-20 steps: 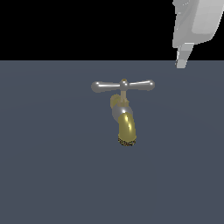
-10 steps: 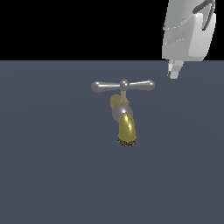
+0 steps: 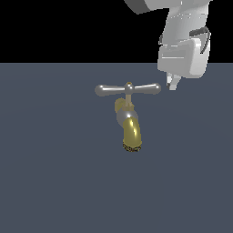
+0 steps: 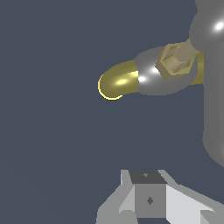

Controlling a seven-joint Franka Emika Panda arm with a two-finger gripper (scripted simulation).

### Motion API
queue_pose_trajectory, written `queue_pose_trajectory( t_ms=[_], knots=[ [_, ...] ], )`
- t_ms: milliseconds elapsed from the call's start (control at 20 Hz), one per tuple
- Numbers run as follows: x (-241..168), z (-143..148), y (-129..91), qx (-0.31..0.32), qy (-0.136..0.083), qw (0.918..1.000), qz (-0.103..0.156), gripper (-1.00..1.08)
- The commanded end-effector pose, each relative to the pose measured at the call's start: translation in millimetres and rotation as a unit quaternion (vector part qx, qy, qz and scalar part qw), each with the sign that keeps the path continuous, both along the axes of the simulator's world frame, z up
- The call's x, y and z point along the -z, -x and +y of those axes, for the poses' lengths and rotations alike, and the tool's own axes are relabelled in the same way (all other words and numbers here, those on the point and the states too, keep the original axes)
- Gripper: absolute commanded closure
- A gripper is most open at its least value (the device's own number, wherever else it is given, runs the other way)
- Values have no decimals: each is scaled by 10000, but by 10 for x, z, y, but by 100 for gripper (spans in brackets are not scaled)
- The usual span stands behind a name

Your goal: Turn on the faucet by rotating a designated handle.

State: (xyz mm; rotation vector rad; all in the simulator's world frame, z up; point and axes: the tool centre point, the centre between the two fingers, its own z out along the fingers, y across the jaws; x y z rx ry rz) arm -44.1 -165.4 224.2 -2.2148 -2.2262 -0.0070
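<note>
The faucet (image 3: 130,125) stands in the middle of the dark floor, its brass-gold spout (image 3: 132,134) curving down toward the camera. Its handle (image 3: 128,89), a silver crossbar with rounded ends and a small brass cap, lies level on top. My gripper (image 3: 172,83) hangs just off the exterior view's right end of the crossbar, slightly above it and apart from it, fingers together and holding nothing. In the wrist view the spout (image 4: 116,83), the silver collar (image 4: 153,78) and one grey arm of the handle (image 4: 214,96) show beyond the shut gripper (image 4: 148,194).
A flat dark grey-blue floor (image 3: 54,182) spreads all around the faucet. The white arm (image 3: 184,41) comes down from the upper part of the exterior view's right.
The gripper has come down and moved toward the exterior view's left, closing in on the right end of the handle. The faucet and its handle have not moved.
</note>
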Motion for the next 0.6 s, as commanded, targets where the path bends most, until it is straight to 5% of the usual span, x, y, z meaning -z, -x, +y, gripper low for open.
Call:
queue_pose_trajectory(
  t_ms=[0, 550],
  knots=[
    [69, 13, -77, -203, 2, 9998, 0, 108],
    [258, 73, -290, -774, 14, 9970, 9, 108]
  ],
)
